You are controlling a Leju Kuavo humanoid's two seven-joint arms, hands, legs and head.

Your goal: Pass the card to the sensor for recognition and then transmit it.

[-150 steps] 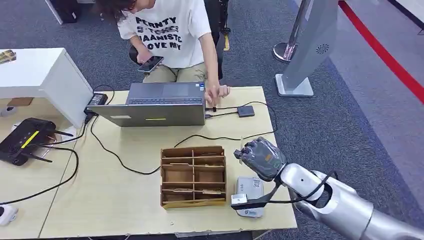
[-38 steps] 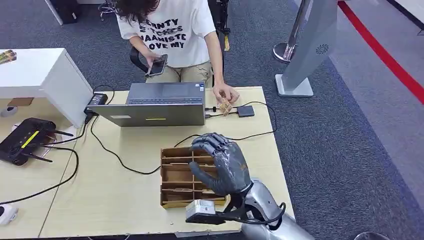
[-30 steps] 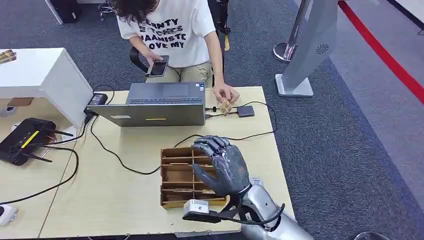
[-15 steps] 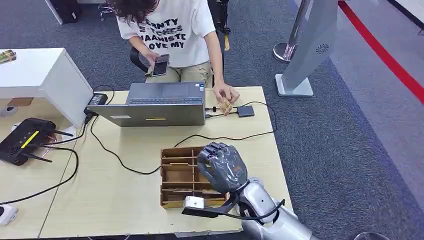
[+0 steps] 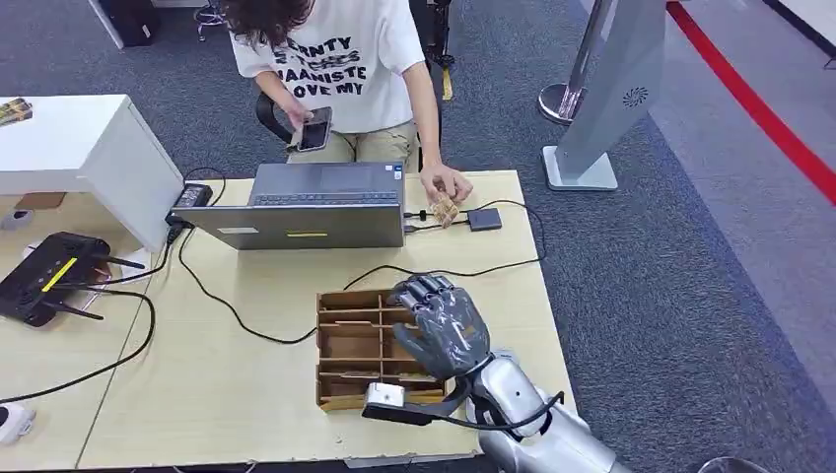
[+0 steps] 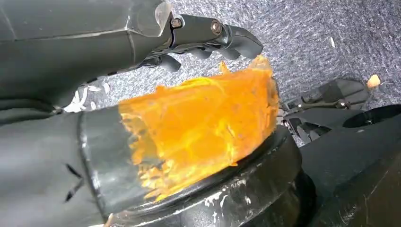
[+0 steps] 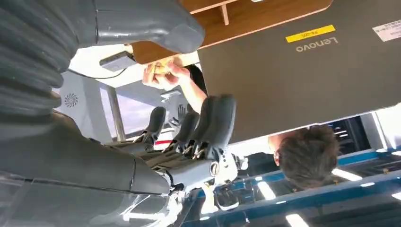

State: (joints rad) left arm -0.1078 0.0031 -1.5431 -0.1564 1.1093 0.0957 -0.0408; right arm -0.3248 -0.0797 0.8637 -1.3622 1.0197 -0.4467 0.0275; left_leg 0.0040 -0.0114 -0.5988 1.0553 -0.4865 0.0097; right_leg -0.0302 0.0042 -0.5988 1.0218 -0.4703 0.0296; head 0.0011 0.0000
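When reading from the left, begin with the left robot hand (image 6: pixel 189 118): hanging over grey carpet, fingers loose and clear of the thumb, nothing held, and judged too far from the work to matter. Next, on the table (image 5: pixel 246 394), pass over the cables and the laptop (image 5: pixel 308 212) at the far edge and stop at the cardboard organizer (image 5: pixel 347 347), set close to the near edge, toward the near right corner. Look in its left column for flat tan strips lying crosswise, long axis parallel to the near edge. Take one such strip as a likely card (image 5: pixel 345 324), though too close in colour to the dividers to be sure. Expect more of the same in the right column, covered from above. Find the right robot hand (image 5: pixel 441 322) directly over that right column, back upward, fingers side by side and pointing toward the far edge, thumb apart, nothing between them: open and empty. Judge the coming move as a slight shift sideways to the right, off the organizer, with the hand open, not a pinch on a card. Further right, at the far edge, note a person's hand (image 5: pixel 446 184) resting beside a small dark box (image 5: pixel 484 218).
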